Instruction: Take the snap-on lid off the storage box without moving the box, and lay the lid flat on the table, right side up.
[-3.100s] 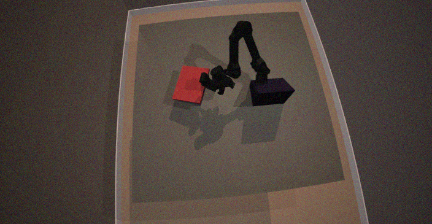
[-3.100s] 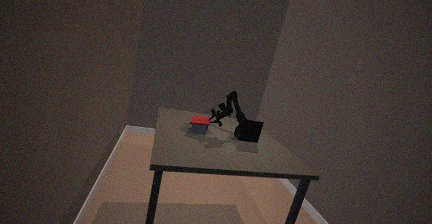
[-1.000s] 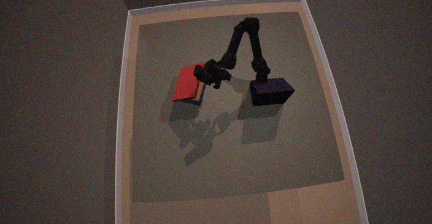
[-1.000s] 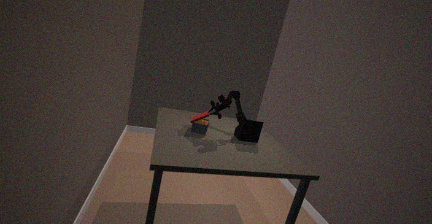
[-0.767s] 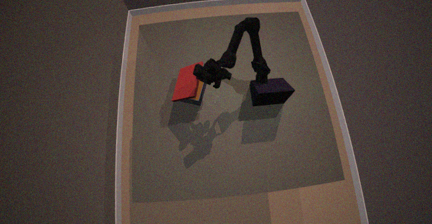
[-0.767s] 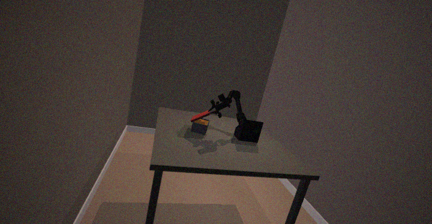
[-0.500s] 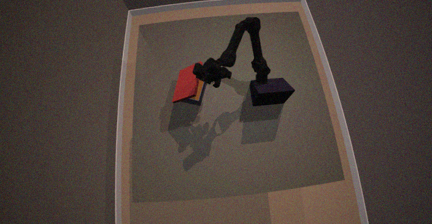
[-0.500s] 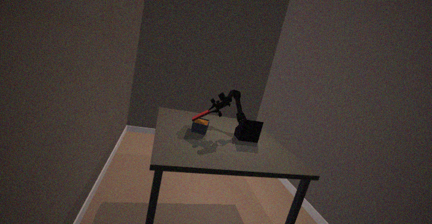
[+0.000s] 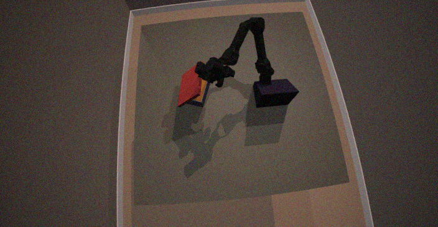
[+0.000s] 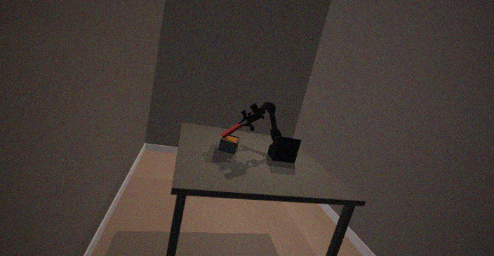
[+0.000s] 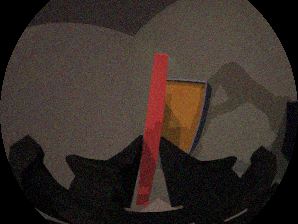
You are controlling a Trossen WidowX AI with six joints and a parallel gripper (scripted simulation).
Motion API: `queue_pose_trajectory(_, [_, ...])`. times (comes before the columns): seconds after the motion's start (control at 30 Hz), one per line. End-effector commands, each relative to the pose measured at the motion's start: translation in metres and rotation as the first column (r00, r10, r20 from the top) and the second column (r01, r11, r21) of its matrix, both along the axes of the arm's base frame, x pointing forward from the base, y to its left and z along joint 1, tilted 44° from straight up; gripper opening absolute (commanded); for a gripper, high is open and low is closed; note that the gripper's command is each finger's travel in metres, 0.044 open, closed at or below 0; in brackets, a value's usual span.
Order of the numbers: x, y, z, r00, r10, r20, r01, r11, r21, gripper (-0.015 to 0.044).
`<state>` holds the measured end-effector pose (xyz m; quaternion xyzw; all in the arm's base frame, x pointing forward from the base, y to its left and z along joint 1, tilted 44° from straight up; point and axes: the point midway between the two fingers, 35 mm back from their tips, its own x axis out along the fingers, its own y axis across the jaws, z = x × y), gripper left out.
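Observation:
The red lid [image 9: 189, 86] [image 10: 231, 130] [image 11: 156, 95] is held steeply tilted above the storage box, its edge nearer the arm raised and its far edge low. The storage box [image 9: 203, 100] [image 10: 227, 146] [image 11: 205, 110] is dark blue with an orange inside and stands upright on the table [image 9: 280, 167] [image 10: 210, 178]. Its opening is partly uncovered. My gripper [image 11: 150, 139] is shut on the lid's raised edge. In the top view the arm's wrist hides the fingertips. Whether the lid's low edge touches the box rim, I cannot tell.
The arm's dark base block [image 9: 277, 92] [image 10: 285, 149] stands on the table to the right of the box. The arm arches between the base and the box. The table's near edge [image 10: 266, 197] shows in the exterior view.

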<state>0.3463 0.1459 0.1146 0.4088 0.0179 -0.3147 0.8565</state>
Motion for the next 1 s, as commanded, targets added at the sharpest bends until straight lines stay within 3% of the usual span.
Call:
queue_pose_trajectory(0.0, [-0.001, 0.008, 0.010, 1.000, 0.006, 0.016, -0.006, 1.000, 0.015, 0.0000])
queue_pose_trajectory(0.97, [-0.012, -0.027, 0.034, 1.000, 0.006, 0.015, -0.006, 1.000, 0.013, 0.0000])
